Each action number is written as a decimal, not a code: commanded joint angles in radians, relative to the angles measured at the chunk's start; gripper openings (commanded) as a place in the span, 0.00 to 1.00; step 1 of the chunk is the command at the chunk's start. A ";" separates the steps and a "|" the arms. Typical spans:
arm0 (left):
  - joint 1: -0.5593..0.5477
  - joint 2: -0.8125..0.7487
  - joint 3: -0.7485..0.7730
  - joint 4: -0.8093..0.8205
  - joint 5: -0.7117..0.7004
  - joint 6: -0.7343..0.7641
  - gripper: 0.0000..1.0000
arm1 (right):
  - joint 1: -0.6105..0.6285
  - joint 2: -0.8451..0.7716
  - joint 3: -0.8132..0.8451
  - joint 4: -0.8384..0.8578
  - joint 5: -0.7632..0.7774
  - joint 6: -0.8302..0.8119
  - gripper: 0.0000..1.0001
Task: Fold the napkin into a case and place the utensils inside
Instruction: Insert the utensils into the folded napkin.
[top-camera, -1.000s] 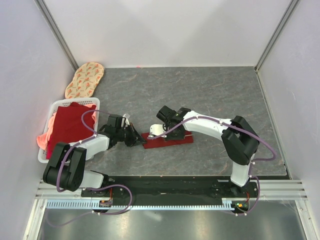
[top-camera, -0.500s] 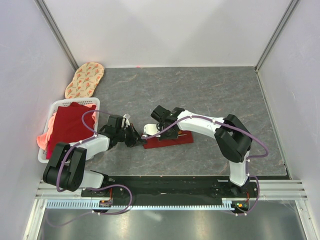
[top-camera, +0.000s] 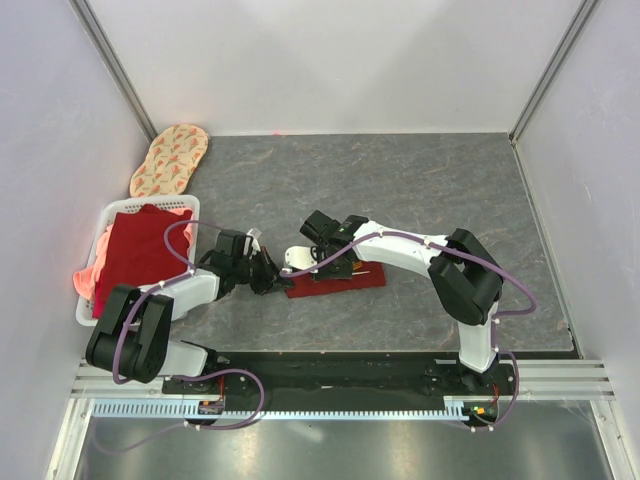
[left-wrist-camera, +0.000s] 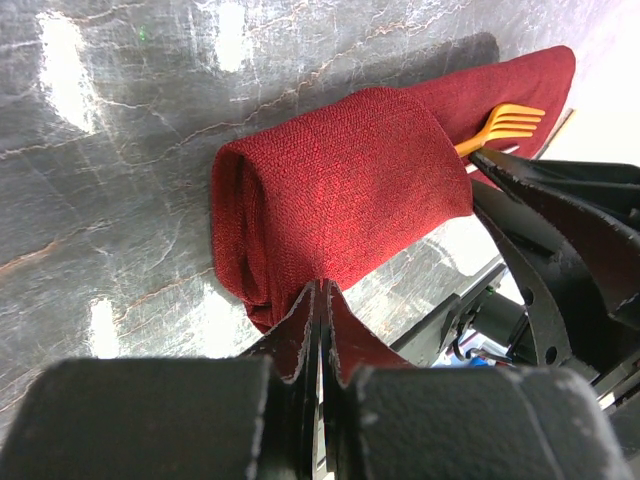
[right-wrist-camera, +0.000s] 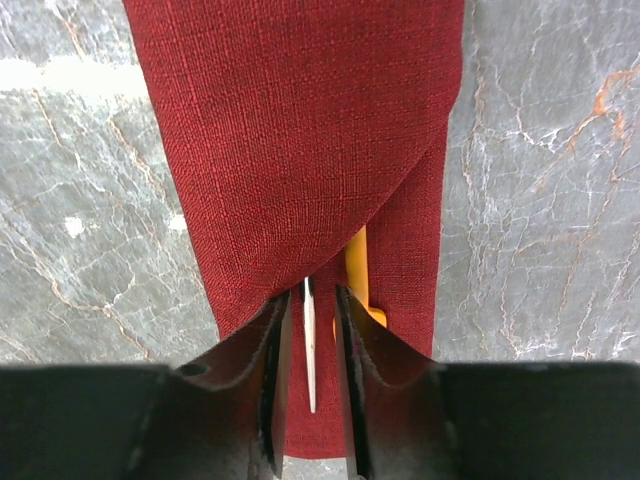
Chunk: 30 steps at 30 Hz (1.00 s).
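Note:
The dark red napkin (top-camera: 345, 282) lies folded as a flat case (right-wrist-camera: 300, 130) on the grey table, and its left end is rolled over (left-wrist-camera: 340, 190). A gold fork (left-wrist-camera: 505, 122) sticks its tines out of the far end, and its handle (right-wrist-camera: 357, 275) shows under the diagonal flap. A thin silver utensil (right-wrist-camera: 308, 345) lies on the cloth between my right gripper's jaws, which stand narrowly apart without touching it. My right gripper (top-camera: 312, 268) (right-wrist-camera: 310, 300) hovers over the case's middle. My left gripper (top-camera: 270, 272) (left-wrist-camera: 320, 290) is shut, its tips against the rolled end.
A white basket (top-camera: 100, 225) with brighter red and pink cloths (top-camera: 135, 250) stands at the left edge. An oval beige patterned mat (top-camera: 170, 160) lies at the back left. White walls close in the table on three sides.
My right gripper has moved left along the case toward my left gripper. The left arm has not moved.

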 joint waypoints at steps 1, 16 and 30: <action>-0.004 -0.019 0.000 0.034 -0.015 0.013 0.02 | -0.002 -0.039 -0.007 0.042 0.000 0.016 0.32; -0.007 -0.095 0.021 0.011 0.014 0.027 0.06 | -0.103 -0.316 -0.202 0.099 0.067 0.181 0.51; -0.220 -0.312 0.256 -0.218 0.069 0.165 0.48 | -0.475 -0.807 -0.430 0.035 0.477 1.204 0.98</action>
